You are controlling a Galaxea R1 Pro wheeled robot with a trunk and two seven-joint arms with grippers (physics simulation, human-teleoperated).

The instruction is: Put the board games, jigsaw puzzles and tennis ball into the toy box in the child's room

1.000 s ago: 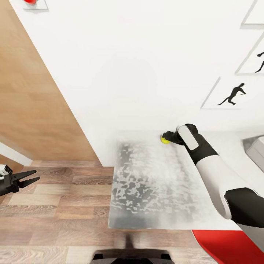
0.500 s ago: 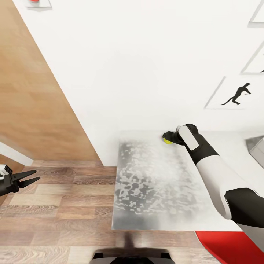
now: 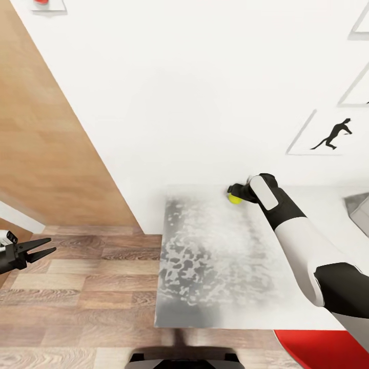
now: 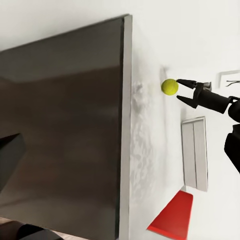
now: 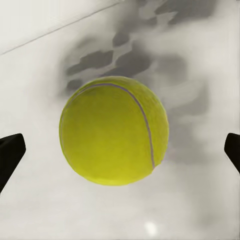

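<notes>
Near left, the left claw (image 3: 43, 249) hangs over the wood-plank floor (image 3: 77, 287), fingers apart, holding nothing, well apart from the bench (image 3: 215, 266). A red rounded thing (image 3: 318, 348) sits at the near right bench edge; cannot tell what it is.

Farther in, the right arm reaches across the pale grey bench top to its far edge by the white wall (image 3: 205, 92). The right claw (image 3: 234, 192) is spread, one finger either side of the tennis ball (image 3: 235, 199); in the right wrist view the ball (image 5: 114, 131) sits centred between the two dark fingertips (image 5: 10, 157) with clear gaps both sides, so not clamped yet.

Far right, a corner of the toy box (image 3: 361, 205) shows at the bench's right end, well apart from the ball.

Risks, judged:
- Ball is round and free, so an uneven close could nudge it along the bench or toward the wall.
- Closing too high or off-centre could squeeze it out of the fingers.
- A weak grip could drop it on the long carry right to the toy box, letting it roll off the bench.
</notes>
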